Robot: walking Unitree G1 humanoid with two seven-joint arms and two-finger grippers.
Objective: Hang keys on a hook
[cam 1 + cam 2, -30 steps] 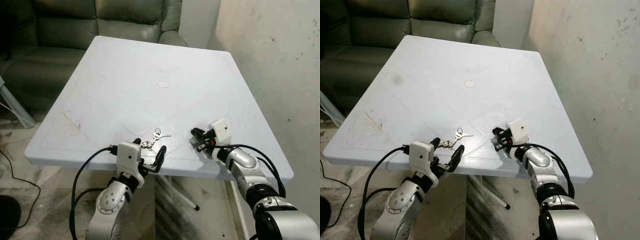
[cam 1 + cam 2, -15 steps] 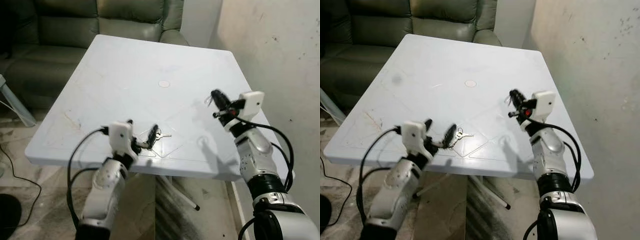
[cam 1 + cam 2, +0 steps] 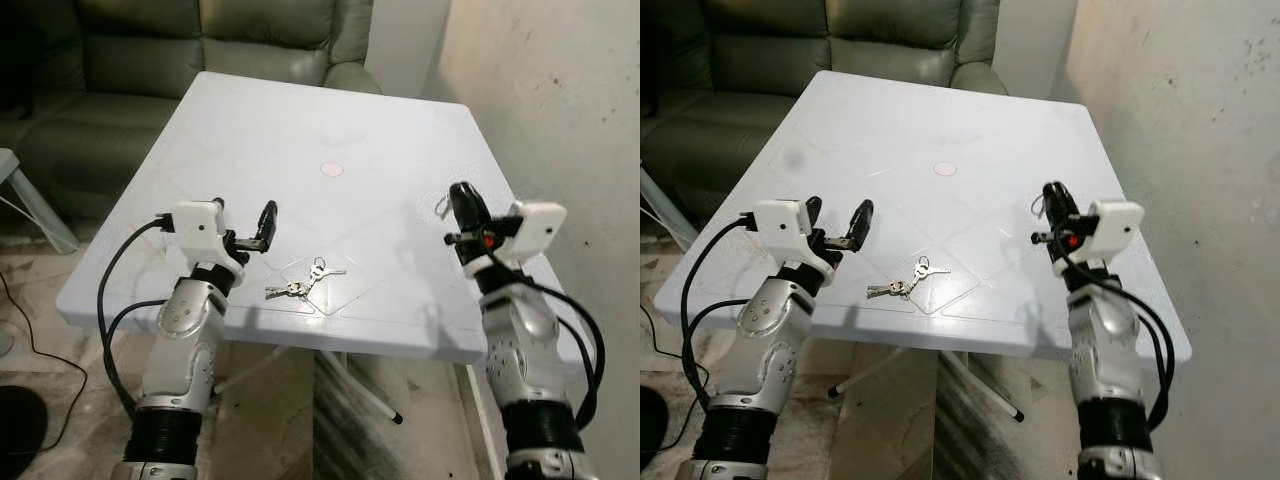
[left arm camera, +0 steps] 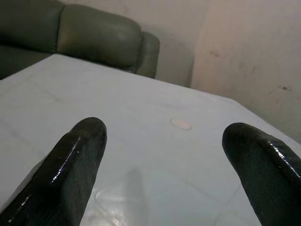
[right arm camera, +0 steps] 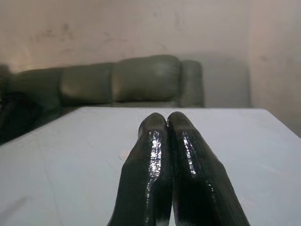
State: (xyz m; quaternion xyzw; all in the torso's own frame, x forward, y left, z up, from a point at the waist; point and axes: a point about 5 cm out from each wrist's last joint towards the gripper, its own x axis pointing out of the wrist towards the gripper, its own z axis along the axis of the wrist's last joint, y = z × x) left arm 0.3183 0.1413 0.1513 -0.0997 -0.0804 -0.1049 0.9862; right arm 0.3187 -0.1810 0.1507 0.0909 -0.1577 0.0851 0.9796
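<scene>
Two grippers: both are raised over the table's near part, well apart, with the keys lying between them.
Keys (image 3: 303,280): a small bunch, laid flat on the table near its front edge, not touched by anything. One key is pointed toward the robot's right, the rest are splayed toward its left.
Left gripper (image 3: 246,225): held just above the table, up and to the left of the keys. Its fingers (image 4: 70,174) are spread wide, and nothing is gripped between them; bare tabletop is seen through the gap in the left wrist view.
Right gripper (image 3: 1054,207): lifted clear of the table over its right side, well off from the keys. Its fingers (image 5: 150,174) are pressed together along their length, and nothing can be made out between them in the right wrist view.
Table (image 3: 300,130): white, square, plastic, with a small round disc (image 3: 331,169) set in its middle. A few scuff marks are seen near its left front corner.
Sofa (image 3: 150,60): dark green, pushed up behind the table's far edge.
Wall (image 3: 560,100): pale and speckled, close along the robot's right side.
Cables: black ones are looped off both wrists.
</scene>
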